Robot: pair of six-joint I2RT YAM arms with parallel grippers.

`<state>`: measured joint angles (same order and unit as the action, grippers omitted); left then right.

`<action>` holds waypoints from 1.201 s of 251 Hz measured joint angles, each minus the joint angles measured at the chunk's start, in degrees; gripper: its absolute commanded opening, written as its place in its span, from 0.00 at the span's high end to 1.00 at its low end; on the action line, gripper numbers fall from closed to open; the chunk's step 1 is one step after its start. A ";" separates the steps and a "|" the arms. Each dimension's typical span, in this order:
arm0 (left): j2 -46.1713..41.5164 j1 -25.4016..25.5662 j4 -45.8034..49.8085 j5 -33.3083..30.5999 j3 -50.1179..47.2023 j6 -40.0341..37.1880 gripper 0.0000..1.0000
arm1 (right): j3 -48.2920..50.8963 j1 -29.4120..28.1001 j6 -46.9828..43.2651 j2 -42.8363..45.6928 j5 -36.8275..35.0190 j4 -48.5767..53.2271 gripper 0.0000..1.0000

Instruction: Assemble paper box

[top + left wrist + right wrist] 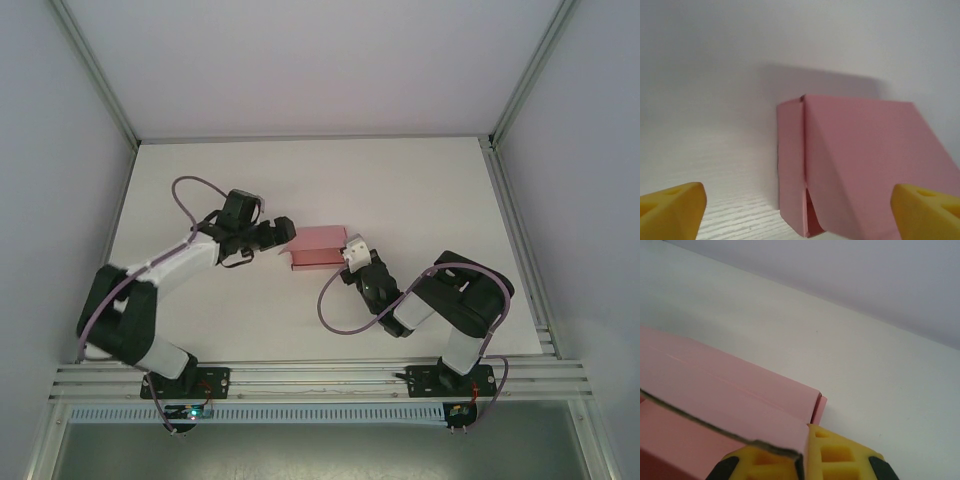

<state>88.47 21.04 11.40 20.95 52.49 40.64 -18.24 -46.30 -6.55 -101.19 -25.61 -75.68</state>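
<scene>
Paper box point(318, 246): pink thin card, partly folded into a low flat rectangle. It lies mid-table point(420, 190), between the two grippers.
Box axis: long axis runs approx. left-right in the top view, w/ the right end a bit farther from the bases. A darker pink strip runs along the near long edge.
Box, left wrist view point(865, 165): one short end faces the cam. A narrow side panel stands on the left, a broad top panel slopes to the right, and there is a small gap at the bottom of the seam.
Box, right wrist view point(715, 390): a long panel w/ a crease line. A raw card edge cuts across the lower frame.
L gripper point(284, 233): at the box's left end. Jaws are spread wide, w/ yellow fingertips point(670, 207) at either side of the frame and nothing held.
R gripper point(352, 250): at the box's right end, touching it. The yellow finger pad point(837, 457) sits against the card edge. It is clamped.
</scene>
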 measured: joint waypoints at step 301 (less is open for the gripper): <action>12.98 -0.92 -13.51 12.98 -0.35 1.86 0.67 | -5.11 17.16 26.27 45.83 31.50 67.25 0.02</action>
<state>101.45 20.12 -2.11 33.93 52.14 42.50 -23.35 -29.15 19.73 -55.35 5.89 -8.43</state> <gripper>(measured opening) 0.342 0.983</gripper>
